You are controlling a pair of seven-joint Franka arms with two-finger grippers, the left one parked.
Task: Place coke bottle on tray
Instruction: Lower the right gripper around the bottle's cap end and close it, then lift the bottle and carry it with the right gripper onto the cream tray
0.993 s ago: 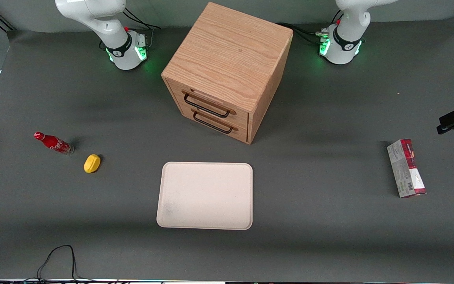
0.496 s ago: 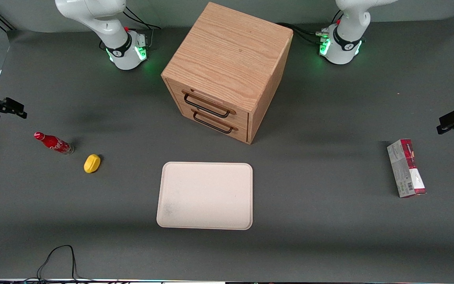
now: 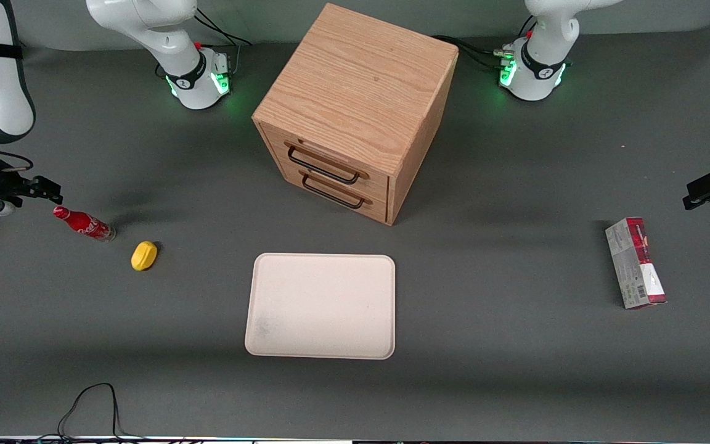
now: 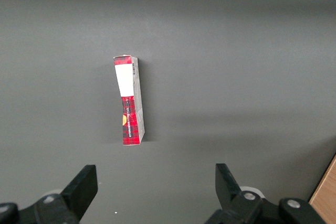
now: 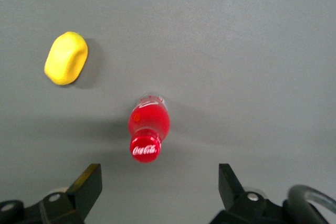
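Observation:
The coke bottle (image 3: 84,223), small, red and red-capped, stands on the dark table toward the working arm's end; in the right wrist view (image 5: 148,127) I look down on its cap. My right gripper (image 3: 39,190) hangs above the table just beside the bottle's cap, open and empty. In the right wrist view the gripper (image 5: 160,184) has its two fingers spread wide, with the cap just ahead of the gap. The beige tray (image 3: 320,306) lies flat and bare near the table's middle, nearer to the front camera than the cabinet.
A yellow lemon-shaped object (image 3: 143,255) lies close beside the bottle, also in the right wrist view (image 5: 65,58). A wooden two-drawer cabinet (image 3: 355,105) stands mid-table. A red-and-grey carton (image 3: 635,263) lies toward the parked arm's end. A black cable (image 3: 93,404) loops at the front edge.
My right arm has come into the front view from the table's end and moved in toward the bottle. The bottle, lemon and tray have not moved.

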